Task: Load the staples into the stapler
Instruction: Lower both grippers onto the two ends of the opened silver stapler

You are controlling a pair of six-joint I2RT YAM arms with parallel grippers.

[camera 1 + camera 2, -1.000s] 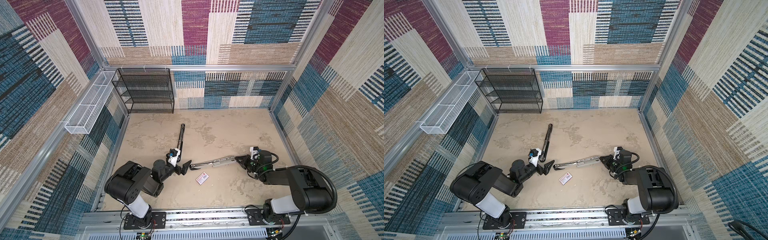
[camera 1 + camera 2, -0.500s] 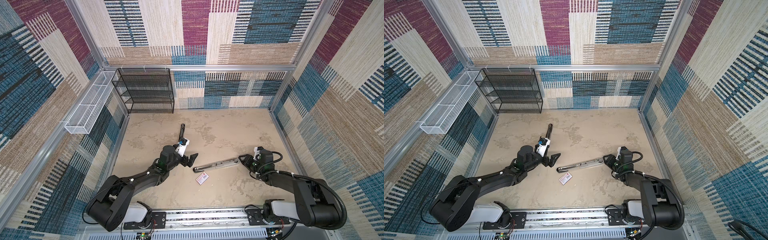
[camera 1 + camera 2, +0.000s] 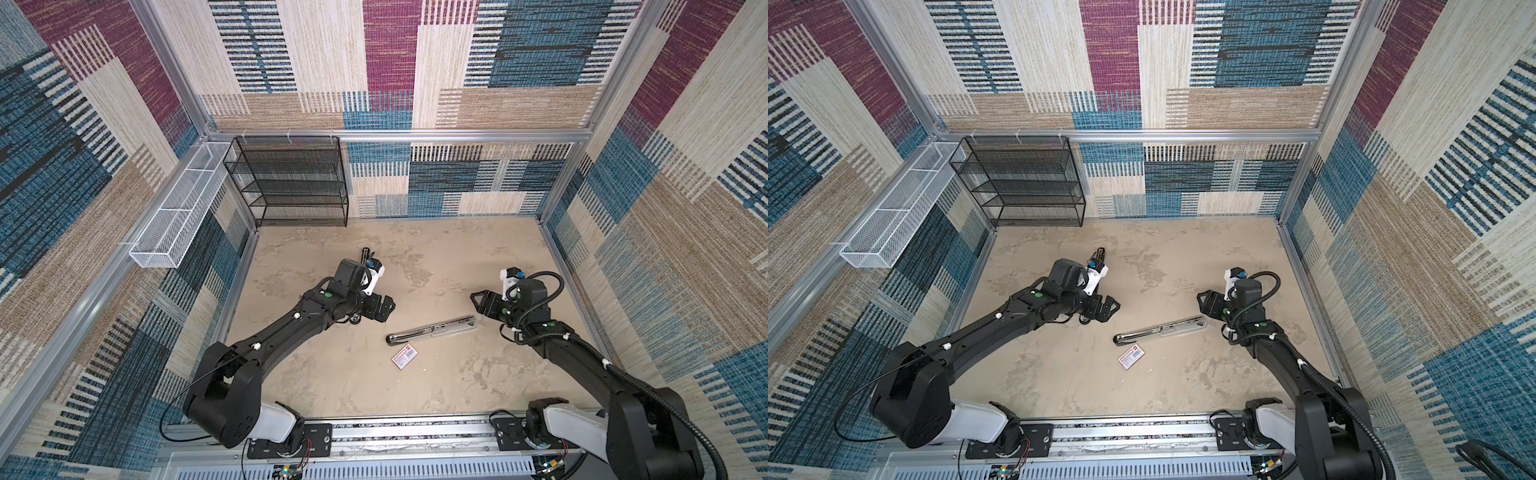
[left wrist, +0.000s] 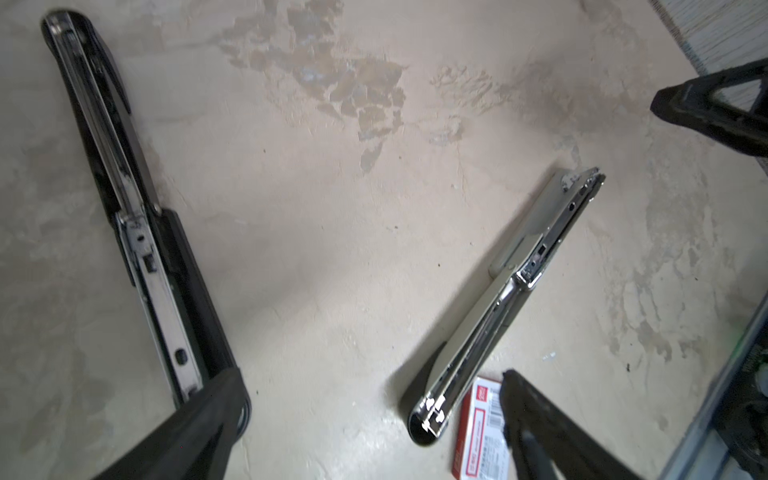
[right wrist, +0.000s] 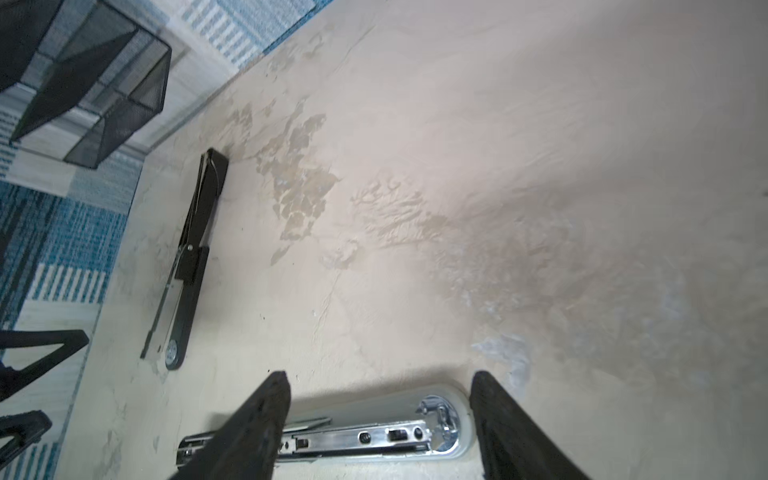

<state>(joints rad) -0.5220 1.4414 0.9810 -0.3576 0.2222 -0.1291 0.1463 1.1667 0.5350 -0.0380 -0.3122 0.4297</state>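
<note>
judging by how things lie, the stapler is already open and fetching the staples is the step in hand. the chrome stapler (image 3: 432, 330) lies folded out flat on the tabletop (image 3: 332, 386) between the two arms, and its shiny rail shows along its length in the left wrist view. the right claw (image 3: 478, 305) hangs at one end of it with jaws spread, one finger to each side of that end, gripping nothing. the left claw (image 3: 384, 309) is wide open and empty too. it sits near one end of a black stapler (image 4: 137, 232), also folded out, which lies well apart from the chrome one.

no staples are in sight. they are probably inside the box (image 3: 404, 358), a small white carton with a red label that lies flat just beside the chrome stapler's rounded end. whether it is open i cannot tell.

the next move calls for a claw to come down on the box. it is thin and lies low, so the jaws must catch its edges without nudging the stapler beside it. a strip must then be drawn out and set straight along the rail.
</note>
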